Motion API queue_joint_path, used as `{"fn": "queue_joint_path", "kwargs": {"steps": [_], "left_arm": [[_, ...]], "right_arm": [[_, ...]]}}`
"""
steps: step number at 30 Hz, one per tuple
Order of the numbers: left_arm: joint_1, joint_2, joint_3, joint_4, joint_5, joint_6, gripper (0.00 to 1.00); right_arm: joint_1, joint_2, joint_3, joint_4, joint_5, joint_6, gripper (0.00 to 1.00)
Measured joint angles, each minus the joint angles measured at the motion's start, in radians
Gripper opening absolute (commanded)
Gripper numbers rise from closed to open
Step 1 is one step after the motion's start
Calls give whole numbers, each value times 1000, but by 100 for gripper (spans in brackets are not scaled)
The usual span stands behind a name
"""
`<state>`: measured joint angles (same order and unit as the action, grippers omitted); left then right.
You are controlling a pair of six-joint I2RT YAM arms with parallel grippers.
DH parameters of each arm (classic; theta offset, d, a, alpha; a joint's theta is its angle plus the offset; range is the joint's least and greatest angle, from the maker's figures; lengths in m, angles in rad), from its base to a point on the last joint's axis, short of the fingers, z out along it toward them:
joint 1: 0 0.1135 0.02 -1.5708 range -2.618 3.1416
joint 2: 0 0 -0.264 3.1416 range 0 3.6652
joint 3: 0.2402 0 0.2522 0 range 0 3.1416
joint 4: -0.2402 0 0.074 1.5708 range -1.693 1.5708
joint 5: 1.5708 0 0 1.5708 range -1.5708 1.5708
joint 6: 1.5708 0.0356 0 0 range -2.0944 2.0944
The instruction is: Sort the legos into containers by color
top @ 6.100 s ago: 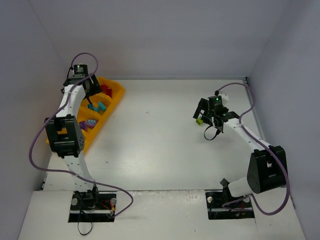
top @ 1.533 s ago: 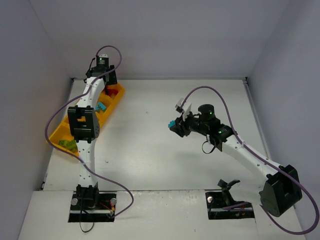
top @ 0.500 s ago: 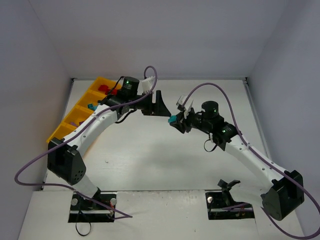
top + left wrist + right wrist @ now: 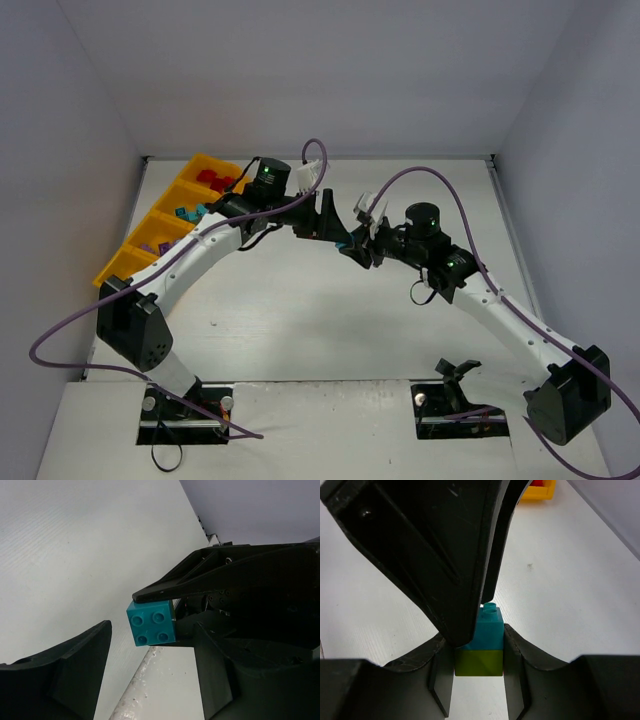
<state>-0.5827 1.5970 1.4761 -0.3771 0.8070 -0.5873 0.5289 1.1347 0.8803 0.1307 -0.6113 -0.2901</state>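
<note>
You've got 2 arms meeting just past table centre, toward 12 o'clock, in the top view. Your right gripper [image 4: 357,249] is clamped on 1 two-brick stack [image 4: 479,645]: 1 teal brick [image 4: 151,622] on top of 1 lime brick [image 4: 478,662]. Its 2 fingers [image 4: 516,672] press the lime half from both sides. The stack is held up off the white table [image 4: 300,320], not in any container.

Your left gripper [image 4: 332,224] sits at 10 o'clock of the right one. Its jaws stand apart with the teal brick in the gap, and there is clear space between the brick and the finger at 7 o'clock in the left wrist view. I can't tell whether the other finger touches it. 4 studs show on the teal brick.

1 orange-yellow tray [image 4: 116,268] lies at 10 o'clock on the table, well apart from both grippers, with 4 compartments in a row. Red bricks [image 4: 212,180] are in the far one, teal bricks [image 4: 190,212] in the next and purple bricks [image 4: 160,245] in the third. All are too small to count. The contents of the nearest compartment can't be told.
</note>
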Motion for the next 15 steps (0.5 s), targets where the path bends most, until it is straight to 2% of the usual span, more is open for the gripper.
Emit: {"fn": "queue_joint_path", "kwargs": {"steps": [4,7,10,12,13,15], "left_arm": [[-6,0,0,-1,-2,-1,41],[-11,0,0,-1,-6,1,36],[-12,0,0,-1,-8,0,35],[-13,0,0,-1,-8,0,22],[-13,0,0,-2,-10,-3,19],[-13,0,0,0,-14,-10,11]], "right_arm": [[0,0,0,0,0,0,5],[0,-2,0,-2,0,1,5],[0,-9,0,-2,0,0,5],[0,-11,0,-6,2,0,6],[0,-11,0,-8,3,-1,8],[0,-11,0,-8,3,-2,22]]}}
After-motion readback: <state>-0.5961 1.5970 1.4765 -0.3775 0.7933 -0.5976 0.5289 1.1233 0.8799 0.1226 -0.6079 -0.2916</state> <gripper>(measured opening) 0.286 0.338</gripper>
